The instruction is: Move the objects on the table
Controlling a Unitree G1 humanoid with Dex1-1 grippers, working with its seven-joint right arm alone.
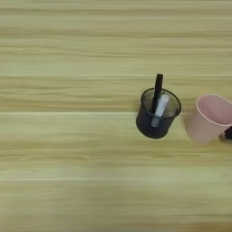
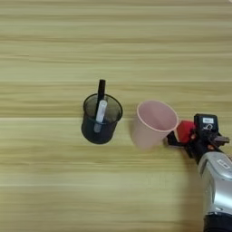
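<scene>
The pale pink cup stands upright right of the middle of the wood-grain table. Just right of it, my right gripper is open at the small red cube, which sits close beside the cup's rim. The silver forearm comes up from the bottom right corner. The slim black marker stands tilted in a dark see-through holder left of the cup. In the left eye view the cup sits at the right edge and only a dark tip of the gripper shows.
The dark see-through holder stands a short gap left of the pink cup and also contains a white pen. Bare wood surrounds the holder and cup on the left, far and near sides.
</scene>
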